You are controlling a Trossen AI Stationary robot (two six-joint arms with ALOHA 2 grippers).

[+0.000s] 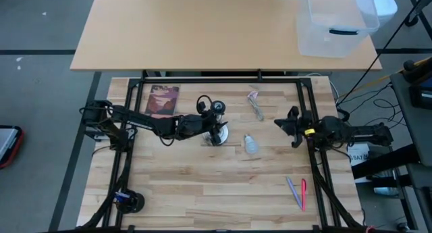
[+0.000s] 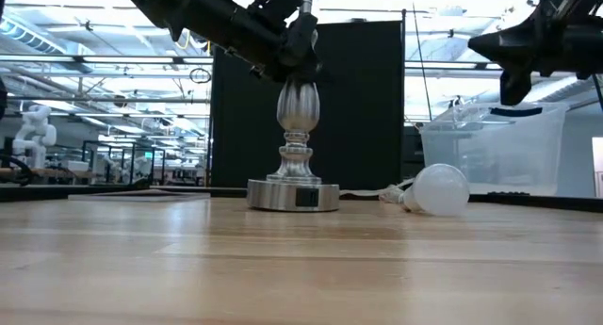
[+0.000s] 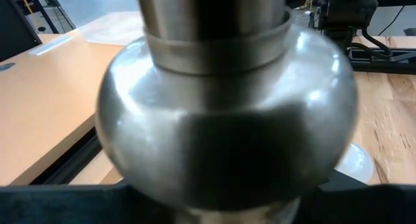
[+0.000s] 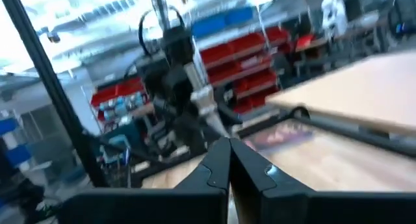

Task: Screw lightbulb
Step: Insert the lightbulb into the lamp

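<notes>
Left pincer [image 1: 214, 122] clamped on the lamp stand [image 2: 295, 165]; lightbulb [image 2: 435, 189] lying loose on the bench [image 1: 202, 186].

The left arm reaches across from the bench's left side, its pincer closed around the upper part of the silvery stand, whose round body fills the left wrist view. The frosted lightbulb lies on its side on the wood just right of the stand's base, apart from it, with nothing touching it. The right pincer [image 4: 229, 160] hangs raised above the bench's right side, fingers pressed together and holding nothing.
</notes>
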